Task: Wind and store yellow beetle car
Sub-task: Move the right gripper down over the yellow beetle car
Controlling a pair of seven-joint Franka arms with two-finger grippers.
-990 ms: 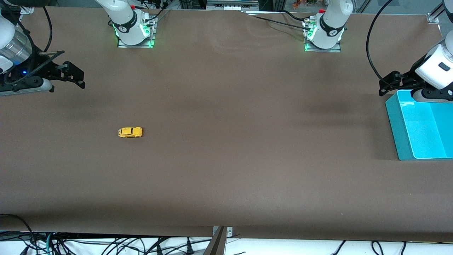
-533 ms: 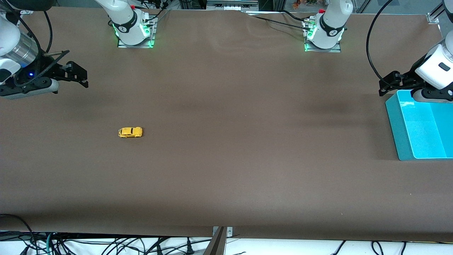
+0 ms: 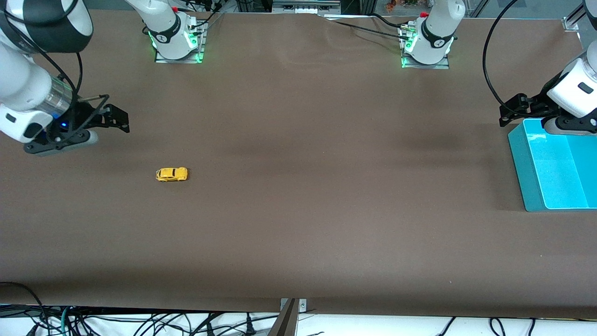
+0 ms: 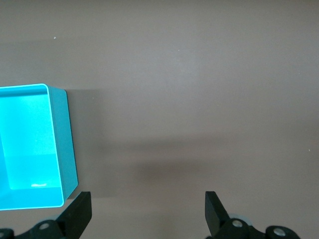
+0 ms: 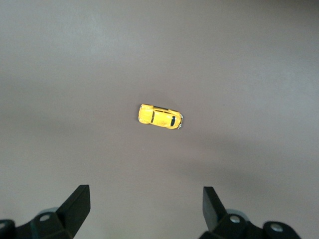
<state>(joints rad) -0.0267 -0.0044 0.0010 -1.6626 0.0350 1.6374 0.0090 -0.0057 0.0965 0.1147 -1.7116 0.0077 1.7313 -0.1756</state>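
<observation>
The yellow beetle car sits on the counter, lower-left of frame. The right gripper hovers up-left of it, jaws wide and empty. The left gripper waits by the teal bin, jaws wide, holding nothing.

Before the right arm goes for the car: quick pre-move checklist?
1. Yellow car on its wheels on the table, nothing touching it: ok.
2. Right gripper open, empty: ok.
3. Right gripper over the car: not ok, it is over bare table toward the right arm's end.
4. Car seen in the right wrist view: ok.
5. Left gripper open, waiting by the blue bin: ok.
6. Bin contents: cannot tell, partly out of view.
</observation>
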